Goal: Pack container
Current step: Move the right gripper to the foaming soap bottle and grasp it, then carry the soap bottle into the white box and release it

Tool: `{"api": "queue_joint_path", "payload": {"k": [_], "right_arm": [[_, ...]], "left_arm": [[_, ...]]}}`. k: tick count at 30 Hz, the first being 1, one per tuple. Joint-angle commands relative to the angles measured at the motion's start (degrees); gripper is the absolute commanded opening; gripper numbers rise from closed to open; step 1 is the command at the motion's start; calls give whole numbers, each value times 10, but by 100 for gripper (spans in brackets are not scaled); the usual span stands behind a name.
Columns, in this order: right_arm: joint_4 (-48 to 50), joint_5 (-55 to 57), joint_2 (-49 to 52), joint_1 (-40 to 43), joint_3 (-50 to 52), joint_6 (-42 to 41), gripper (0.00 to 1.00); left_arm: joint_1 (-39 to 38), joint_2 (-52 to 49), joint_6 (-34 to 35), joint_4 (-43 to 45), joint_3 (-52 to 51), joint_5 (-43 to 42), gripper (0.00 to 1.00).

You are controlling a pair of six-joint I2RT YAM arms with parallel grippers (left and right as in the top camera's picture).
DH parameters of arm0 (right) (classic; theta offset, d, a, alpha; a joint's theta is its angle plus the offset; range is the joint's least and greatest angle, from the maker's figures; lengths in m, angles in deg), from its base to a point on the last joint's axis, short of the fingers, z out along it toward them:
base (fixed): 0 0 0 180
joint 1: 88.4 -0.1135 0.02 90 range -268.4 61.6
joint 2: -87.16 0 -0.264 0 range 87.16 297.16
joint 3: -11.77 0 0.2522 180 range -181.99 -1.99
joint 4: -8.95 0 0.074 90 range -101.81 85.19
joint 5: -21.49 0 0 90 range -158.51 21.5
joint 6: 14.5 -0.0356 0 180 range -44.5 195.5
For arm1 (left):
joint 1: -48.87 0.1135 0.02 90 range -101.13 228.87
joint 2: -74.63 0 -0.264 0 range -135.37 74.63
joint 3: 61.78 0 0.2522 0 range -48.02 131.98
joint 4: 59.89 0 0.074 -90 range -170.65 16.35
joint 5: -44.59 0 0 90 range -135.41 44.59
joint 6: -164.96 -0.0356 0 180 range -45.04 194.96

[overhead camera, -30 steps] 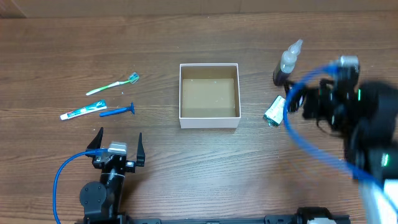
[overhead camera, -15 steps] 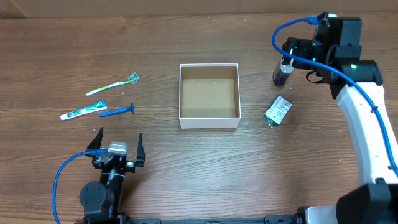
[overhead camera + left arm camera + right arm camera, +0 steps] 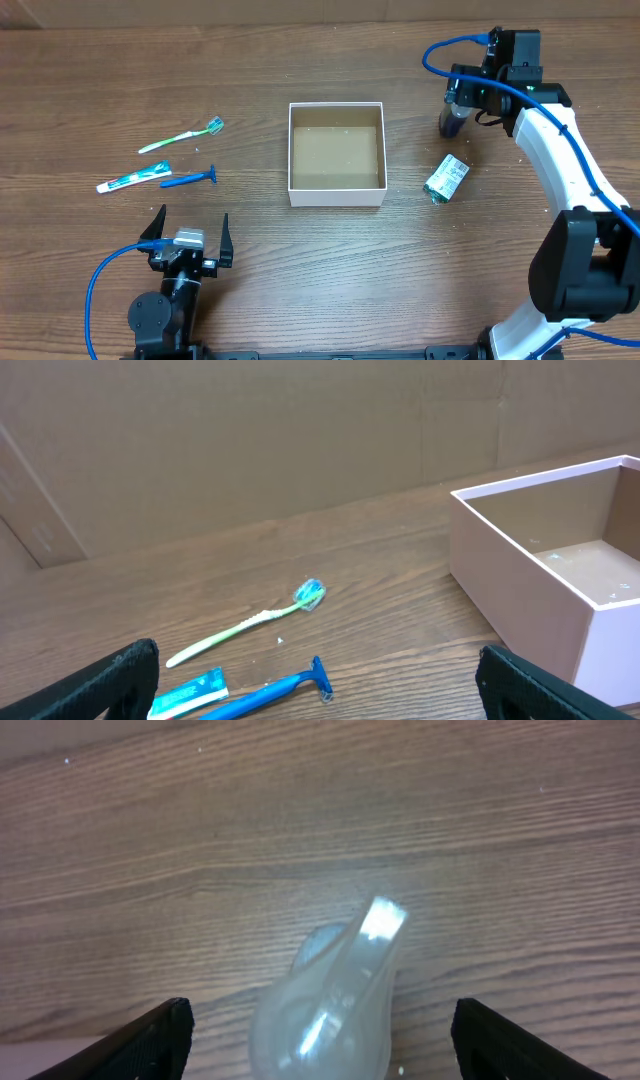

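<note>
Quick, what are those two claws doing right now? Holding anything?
Left gripper: open, holding nothing.
Right gripper: open, with a finger on either side of the bottle, not gripping it.

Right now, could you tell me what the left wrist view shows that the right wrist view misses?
Left wrist only: a green plastic toothbrush, a blue plastic razor, a white-and-blue toothpaste tube and the white-walled cardboard container. Right wrist only: a translucent plastic bottle between the fingers of the open right gripper. Both: the brown wooden table, and the left gripper stands open too.
</note>
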Motion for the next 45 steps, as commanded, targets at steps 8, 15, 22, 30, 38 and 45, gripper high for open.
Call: {"api": "queue_joint_path", "payload": {"k": [8, 15, 22, 30, 38, 45], "right_arm": [[52, 11, 41, 3, -16, -4, 60], [54, 11, 38, 3, -16, -3, 24], [41, 10, -48, 2, -16, -2, 17], [-66, 8, -248, -30, -16, -91, 17], [-132, -42, -287, -163, -16, -274, 15], [-94, 43, -198, -279, -16, -313, 15]], "left_arm": [[3, 6, 4, 0, -2, 3, 100], [3, 6, 4, 0, -2, 3, 100], [3, 6, 4, 0, -2, 3, 100], [3, 6, 4, 0, -2, 3, 100], [3, 6, 4, 0, -2, 3, 100], [3, 6, 4, 0, -2, 3, 100]]}}
